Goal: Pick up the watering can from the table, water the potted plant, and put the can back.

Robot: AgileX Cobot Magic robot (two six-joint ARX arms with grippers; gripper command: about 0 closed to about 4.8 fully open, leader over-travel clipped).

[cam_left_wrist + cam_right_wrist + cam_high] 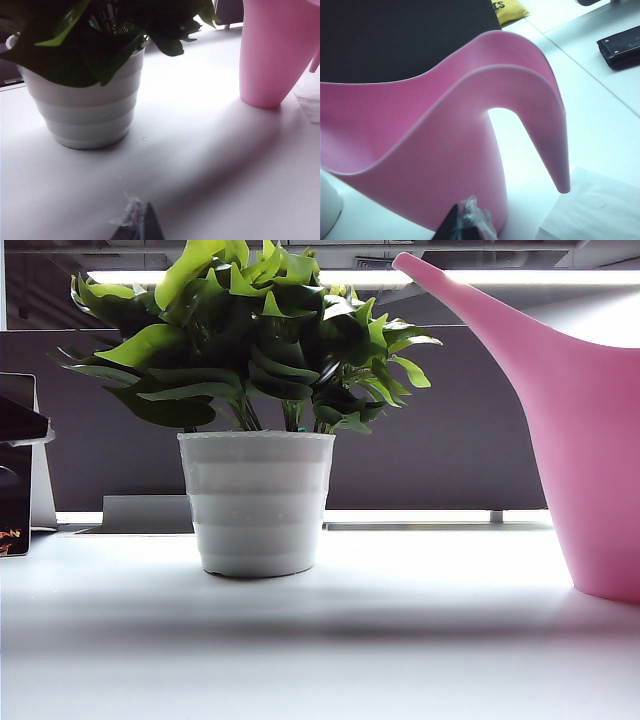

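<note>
While the watering can [590, 440] stands upright on the white table [330, 640] at the right of the exterior view, its body is cut off by the frame edge and only its long spout rises up and leftward toward the leaves. Whether it holds any water cannot be told: its opening shows in the right wrist view, but the inside is hidden behind the pink wall. Well apart from it, to the left, the potted plant [256, 502] sits on the table, its white ribbed pot filled with bright and dark green pointed leaves that hide the soil.

Only the left gripper's dark tip appears in the exterior view, at the left edge. Of the left gripper [141, 226] only a dark tip with a scrap of clear wrapping shows, low over the bare table in front of the pot and the can; its jaws are pressed together on nothing. Equally little shows of the right gripper [465, 225], just beside the can's pink wall near the curved handle [540, 125]; its jaws are pressed together on nothing. A dark flat object [620, 47] lies farther off, too blurred to name.
</note>
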